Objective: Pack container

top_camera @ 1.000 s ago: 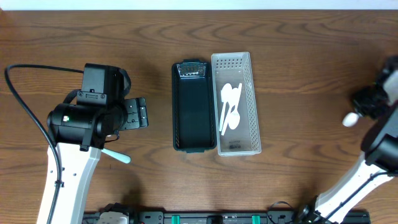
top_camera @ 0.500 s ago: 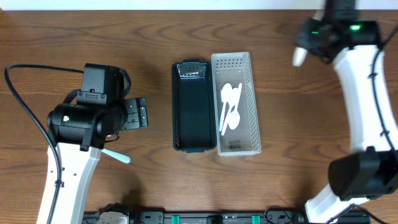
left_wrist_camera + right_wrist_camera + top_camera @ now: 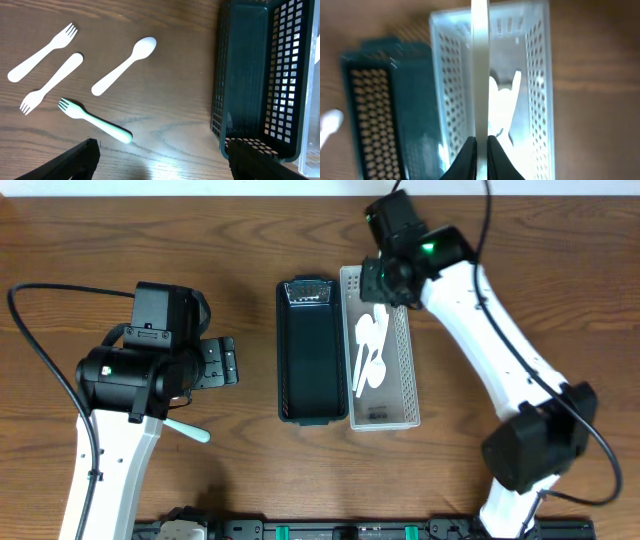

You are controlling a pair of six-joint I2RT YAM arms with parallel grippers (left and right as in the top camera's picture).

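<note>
The right gripper [image 3: 480,144] is pinched nearly shut on a thin white plastic utensil [image 3: 480,70]. The wrist view shows it edge-on, so I cannot tell whether it is a spoon or a fork. The utensil runs out from the fingertips over the white perforated plastic basket [image 3: 540,75]. White plastic cutlery [image 3: 502,107] already lies in the bottom of that basket. The right arm reaches from the table's near right corner diagonally up to the basket's far end, with its wrist above that end [image 3: 385,275].

Touching the white basket's left side is the dark green rectangular plastic basket [image 3: 312,370], with nothing visible inside it.

The left gripper [image 3: 170,162] has its jaws spread wide and holds nothing. It hangs above the wooden table [image 3: 165,30] left of the green basket, and the left arm rises from the near left edge with its wrist bent toward the baskets. Below it lie two white plastic forks [image 3: 45,52] [image 3: 52,82], a white plastic spoon [image 3: 125,65] and a pale green plastic fork [image 3: 95,121]. All four are apart from one another.
</note>
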